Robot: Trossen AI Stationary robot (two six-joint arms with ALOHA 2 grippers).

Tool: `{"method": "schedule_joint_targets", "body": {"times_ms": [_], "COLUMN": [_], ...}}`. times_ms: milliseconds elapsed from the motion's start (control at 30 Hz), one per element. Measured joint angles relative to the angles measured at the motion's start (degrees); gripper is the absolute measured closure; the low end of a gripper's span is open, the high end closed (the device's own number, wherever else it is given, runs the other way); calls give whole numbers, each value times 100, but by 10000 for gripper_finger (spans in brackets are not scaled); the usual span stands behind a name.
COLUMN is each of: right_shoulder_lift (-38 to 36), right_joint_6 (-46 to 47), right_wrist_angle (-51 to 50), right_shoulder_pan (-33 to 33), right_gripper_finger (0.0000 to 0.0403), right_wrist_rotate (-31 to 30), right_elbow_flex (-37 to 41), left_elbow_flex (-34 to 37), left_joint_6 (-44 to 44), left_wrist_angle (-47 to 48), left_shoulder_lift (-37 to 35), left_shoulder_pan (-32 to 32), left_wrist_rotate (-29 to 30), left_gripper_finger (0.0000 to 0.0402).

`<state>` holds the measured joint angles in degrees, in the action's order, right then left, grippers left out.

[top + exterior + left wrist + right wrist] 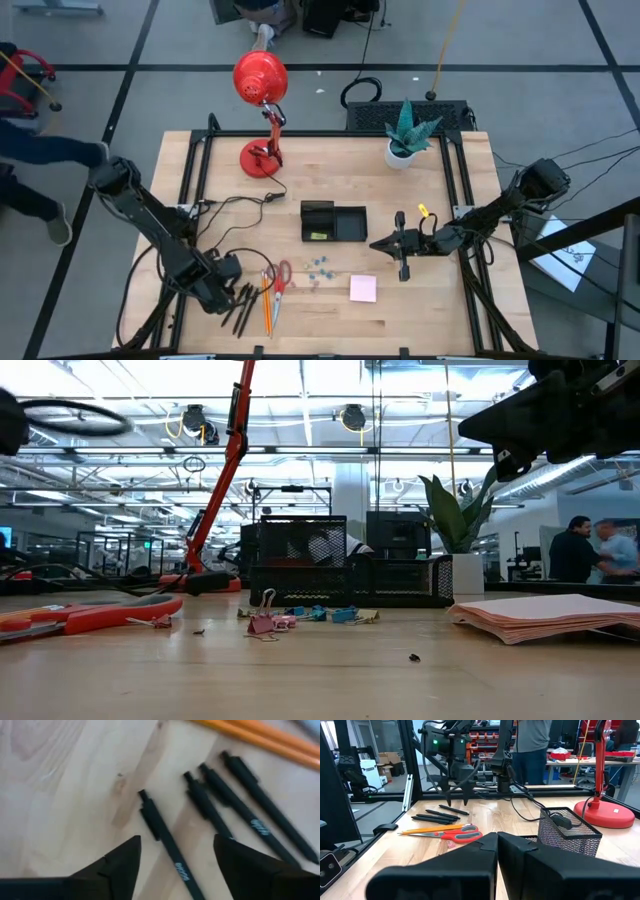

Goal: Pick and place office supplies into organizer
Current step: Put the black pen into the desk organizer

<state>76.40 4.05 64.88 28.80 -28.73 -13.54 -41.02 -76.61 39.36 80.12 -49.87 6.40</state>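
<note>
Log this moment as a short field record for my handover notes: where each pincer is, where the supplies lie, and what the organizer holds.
left pincer: open, low over the black pens, one pen between its fingers, not gripped
right pincer: shut, holding nothing, hanging right of the organizer
organizer: black mesh tray mid-table, a yellow piece in its left compartment
pencils: orange, beside the pens
scissors: red handles, flat on the table
clips: scattered below the organizer
sticky pad: pink, on the table
</note>
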Motion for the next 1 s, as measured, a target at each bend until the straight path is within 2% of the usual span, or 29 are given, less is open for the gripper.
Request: {"method": "schedule_joint_targets", "body": {"times_ms": [100,300,567,733,1000], "right_shoulder_lift": [0,0,1,1,1], "right_joint_6": [0,25,26,28,27], "right_wrist_angle": [-2,0,-1,0,2], "right_shoulder_pan": [0,0,0,0,0], "right_gripper_finger": [399,399,399,399,399], "right_wrist_rotate": [0,0,-2,-1,-2], "right_elbow_flex": [0,0,0,0,0], "left_elbow_flex": [35,14,16,23,32], "left_joint_6": [18,36,177,426,818], "left_wrist_angle": [7,88,106,104,103], "left_shoulder_lift": [265,749,809,818,819], "left_shoulder_pan": [0,0,0,63,177], "left_wrist_rotate": [-160,-290,-293,-299,-335], "left_gripper_finger": [127,133,159,202,300]}}
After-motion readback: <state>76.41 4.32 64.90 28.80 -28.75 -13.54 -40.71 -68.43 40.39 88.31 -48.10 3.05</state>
